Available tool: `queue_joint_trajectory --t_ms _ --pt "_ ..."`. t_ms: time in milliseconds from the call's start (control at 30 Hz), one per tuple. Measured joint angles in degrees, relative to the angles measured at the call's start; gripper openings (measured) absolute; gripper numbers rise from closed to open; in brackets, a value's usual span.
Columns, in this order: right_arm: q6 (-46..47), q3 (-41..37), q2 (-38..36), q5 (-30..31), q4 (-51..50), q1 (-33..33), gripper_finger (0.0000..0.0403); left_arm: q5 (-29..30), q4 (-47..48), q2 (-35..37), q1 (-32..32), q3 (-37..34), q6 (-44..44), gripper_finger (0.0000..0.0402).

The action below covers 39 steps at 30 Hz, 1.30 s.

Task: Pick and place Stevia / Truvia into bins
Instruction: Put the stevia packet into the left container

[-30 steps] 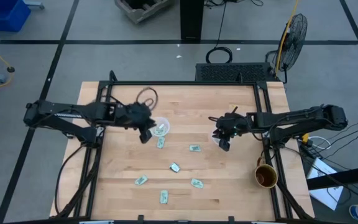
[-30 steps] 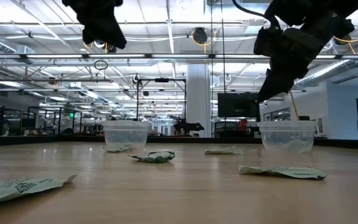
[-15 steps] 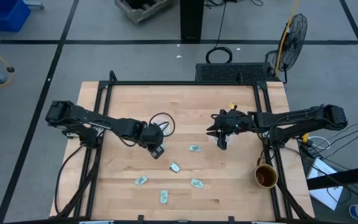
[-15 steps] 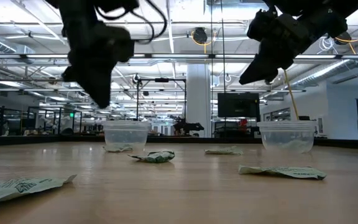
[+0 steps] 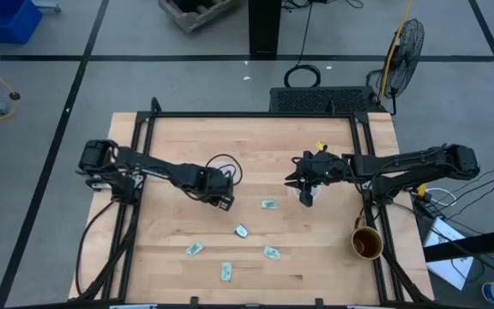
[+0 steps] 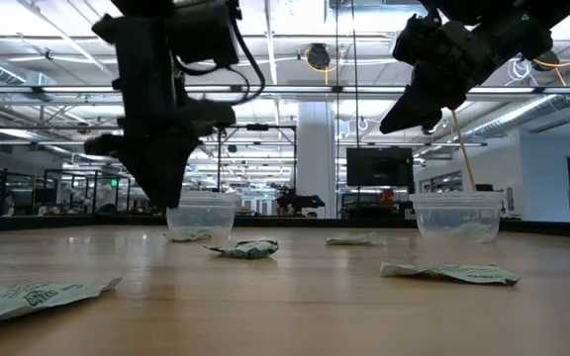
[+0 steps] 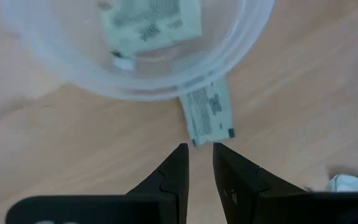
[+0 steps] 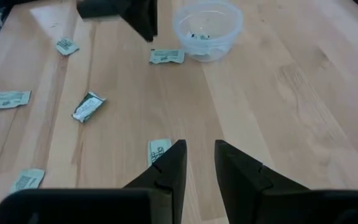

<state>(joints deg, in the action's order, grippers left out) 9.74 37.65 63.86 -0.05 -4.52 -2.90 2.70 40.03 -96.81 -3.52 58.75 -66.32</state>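
**A:** Where is the left pincer working?

**B:** Low over the pale wooden surface, just beside the left clear round plastic cup. Its fingers stand slightly apart with nothing between them. Right ahead of the tips lies a pale green-and-white paper sweetener packet, flat on the wood, one end tucked against the cup's wall. One packet is already inside that cup.

**A:** So how should it take that one?

**B:** I'd judge the gap is too narrow for the packet's width. Widen the fingers, come straight down so they straddle its short sides, and close at the end away from the cup so the wall isn't nudged. It's thin paper lying flat, so the tips probably need to touch the wood.

**A:** And the right pincer?

**B:** It hangs above the other clear cup, fingers a little apart, empty. Several more packets lie scattered nearer the front edge, like this one.
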Motion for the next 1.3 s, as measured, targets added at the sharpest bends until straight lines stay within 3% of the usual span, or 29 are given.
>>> queue_joint_trajectory --t_ms 533,1300 --pt "0.0 0.0 0.0 0.0 0.0 0.0 0.0075 -2.5 -3.0 -5.9 0.2 0.2 1.5 0.0076" --pt "-0.2 0.0 0.0 0.0 0.0 0.0 0.0075 -2.8 0.4 -2.6 0.3 -0.1 1.3 0.0076"
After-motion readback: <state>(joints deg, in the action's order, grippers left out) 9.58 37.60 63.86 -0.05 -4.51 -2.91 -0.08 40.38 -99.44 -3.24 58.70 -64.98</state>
